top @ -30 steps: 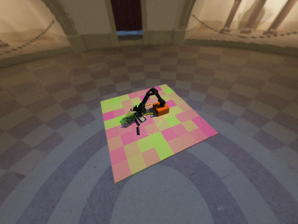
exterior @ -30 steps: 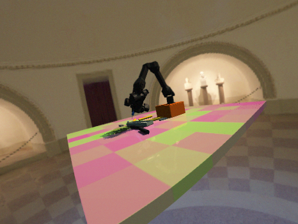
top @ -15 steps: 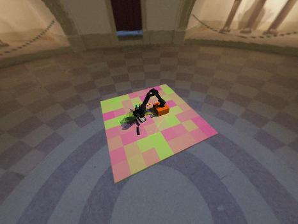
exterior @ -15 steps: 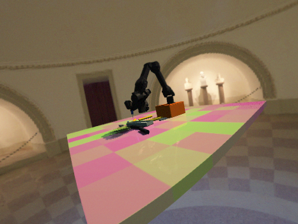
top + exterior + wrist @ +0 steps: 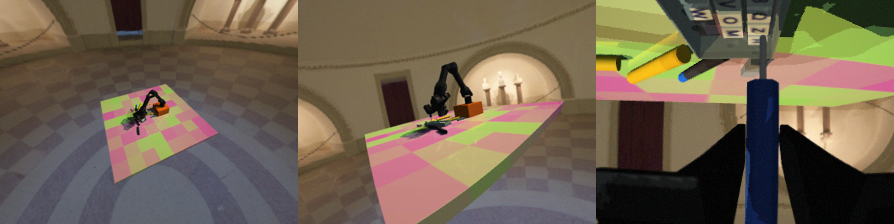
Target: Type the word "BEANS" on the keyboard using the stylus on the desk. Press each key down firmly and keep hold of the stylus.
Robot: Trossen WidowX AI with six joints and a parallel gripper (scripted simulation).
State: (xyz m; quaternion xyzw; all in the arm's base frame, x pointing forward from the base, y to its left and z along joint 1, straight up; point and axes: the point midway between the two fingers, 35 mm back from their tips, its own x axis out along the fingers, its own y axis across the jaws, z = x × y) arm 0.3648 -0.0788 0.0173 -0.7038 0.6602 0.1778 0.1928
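My gripper [image 5: 762, 131] is shut on the blue stylus [image 5: 762, 150] [image 5: 430, 116], whose thin grey tip points away from the fingers. The grey keyboard [image 5: 727, 52] [image 5: 443, 123] lies on the table, with its lettered keys at the top of the wrist view. In that view the stylus tip overlaps the keyboard's near edge and ends at the keys by the Z. Whether it touches a key cannot be told. In the top view, the arm and clutter hide most of the keyboard, and the fingers are too small to make out.
Yellow cylinders [image 5: 661, 65] and a dark pen with a blue end [image 5: 682, 78] lie beside the keyboard. A small grey block [image 5: 750, 67] is just beyond its edge. A black object [image 5: 138, 130] [image 5: 442, 130] lies near the keyboard. The arm's base stands at an orange box [image 5: 161, 110] [image 5: 474, 109].
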